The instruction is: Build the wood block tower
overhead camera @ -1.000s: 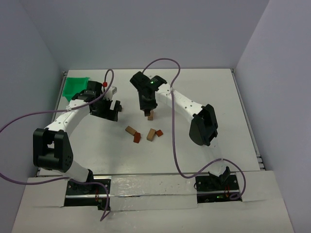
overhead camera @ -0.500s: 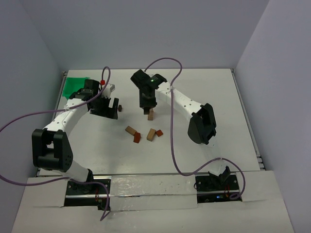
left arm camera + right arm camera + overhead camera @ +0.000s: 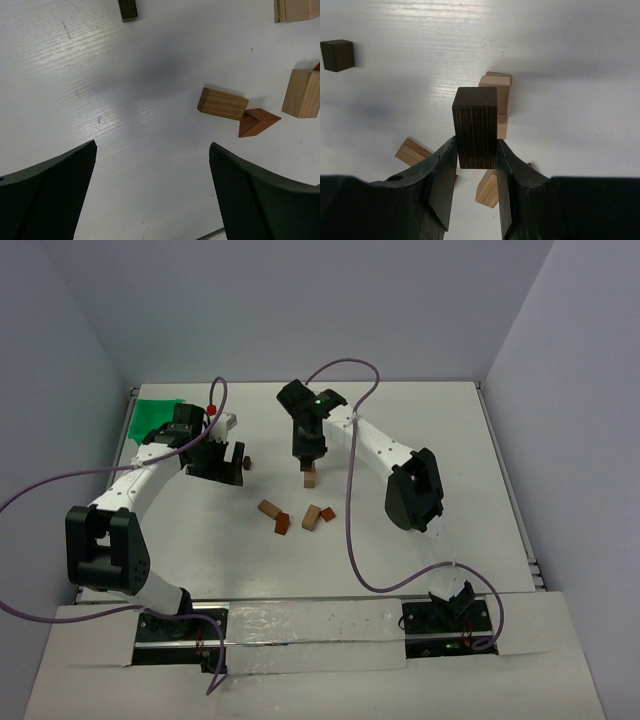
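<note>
The wood block tower (image 3: pixel 311 479) is a short stack of tan blocks at the table's middle; in the right wrist view its top (image 3: pixel 498 93) shows just behind the held block. My right gripper (image 3: pixel 307 461) hangs just above it, shut on a dark brown block (image 3: pixel 475 126) held upright between the fingers (image 3: pixel 475 146). My left gripper (image 3: pixel 226 462) is open and empty over bare table (image 3: pixel 152 150). A small dark cube (image 3: pixel 247 462) lies just right of it, and shows in both wrist views (image 3: pixel 128 9) (image 3: pixel 337 55).
Loose blocks lie nearer than the tower: a tan one (image 3: pixel 268 508), a reddish wedge (image 3: pixel 282 525), another tan one (image 3: pixel 313 515) and a reddish piece (image 3: pixel 328 513). The green bin (image 3: pixel 155 418) sits at the far left behind the left arm.
My right gripper has shifted slightly right with the dark block over the tower. My left gripper drew back left, uncovering the small dark cube, then stayed still.
</note>
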Motion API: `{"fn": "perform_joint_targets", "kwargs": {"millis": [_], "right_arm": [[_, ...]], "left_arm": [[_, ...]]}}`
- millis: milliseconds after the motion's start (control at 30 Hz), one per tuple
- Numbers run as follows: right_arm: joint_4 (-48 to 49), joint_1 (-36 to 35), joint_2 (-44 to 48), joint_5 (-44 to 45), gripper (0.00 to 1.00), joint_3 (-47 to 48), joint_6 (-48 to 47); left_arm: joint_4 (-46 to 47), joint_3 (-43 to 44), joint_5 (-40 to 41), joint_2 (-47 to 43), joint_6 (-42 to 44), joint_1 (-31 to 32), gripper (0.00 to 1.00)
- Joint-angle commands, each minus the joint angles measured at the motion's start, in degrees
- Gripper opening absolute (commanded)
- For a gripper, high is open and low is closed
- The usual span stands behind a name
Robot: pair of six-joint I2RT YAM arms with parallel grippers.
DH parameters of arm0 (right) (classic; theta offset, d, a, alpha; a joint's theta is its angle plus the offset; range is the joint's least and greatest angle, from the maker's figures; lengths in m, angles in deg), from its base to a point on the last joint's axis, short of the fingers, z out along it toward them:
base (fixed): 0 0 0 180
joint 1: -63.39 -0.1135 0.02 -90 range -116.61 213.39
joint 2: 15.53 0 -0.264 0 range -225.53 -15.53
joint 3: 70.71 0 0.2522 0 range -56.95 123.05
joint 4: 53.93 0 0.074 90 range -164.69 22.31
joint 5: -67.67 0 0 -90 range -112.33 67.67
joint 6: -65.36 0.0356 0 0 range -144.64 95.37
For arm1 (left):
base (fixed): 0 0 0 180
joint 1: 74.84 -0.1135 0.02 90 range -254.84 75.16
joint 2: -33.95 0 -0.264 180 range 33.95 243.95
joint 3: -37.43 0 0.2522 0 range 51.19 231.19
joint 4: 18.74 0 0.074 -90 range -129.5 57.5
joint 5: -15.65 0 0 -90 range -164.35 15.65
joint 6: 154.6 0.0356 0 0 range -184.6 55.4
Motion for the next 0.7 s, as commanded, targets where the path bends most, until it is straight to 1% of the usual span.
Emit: {"fn": "perform_joint_targets", "kwargs": {"millis": [0, 267, 667], "right_arm": [[1.61, 0.08, 3.01, 0.58, 0.00, -1.72, 0.82], [2.01, 0.22, 3.31, -1.57, 0.00, -4.12, 1.17], [2.18, 1.62, 2.61, -2.42, 0.00, -4.22, 1.09]], "left_arm": [[1.89, 1.33, -1.98, 0.22, -0.71, -0.29, 0.99], [2.52, 1.17, -2.09, 0.59, -1.42, -0.29, 0.99], [2.61, 1.37, -1.98, 0.97, -1.54, -0.35, 0.99]]}}
